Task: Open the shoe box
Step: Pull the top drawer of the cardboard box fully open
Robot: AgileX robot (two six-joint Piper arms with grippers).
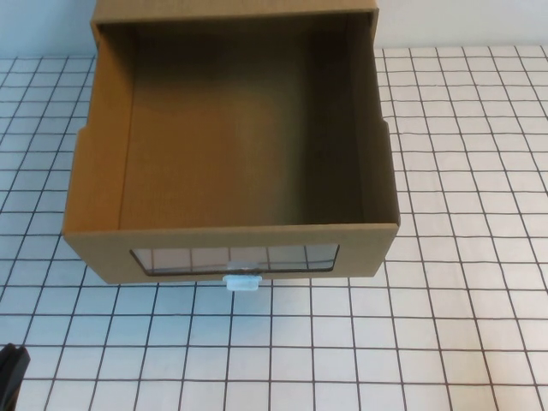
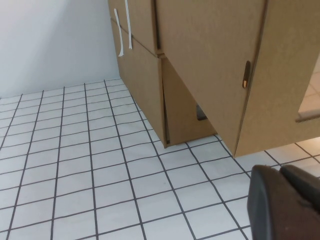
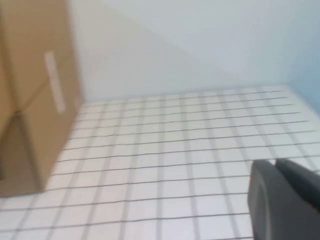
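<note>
Sitting pinched shut, the left gripper has the open shoe box, probably light stiff cardboard best pulled by its white tab, ahead to its right; the right gripper, likewise shut, sits clear of it.

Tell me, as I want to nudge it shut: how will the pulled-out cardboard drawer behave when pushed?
The drawer looks empty, so probably light and easy to slide. Its thin front with the window may flex if pushed there. The left gripper sits at the near-left table edge; right gripper, shut, hangs off to the drawer's right.
</note>
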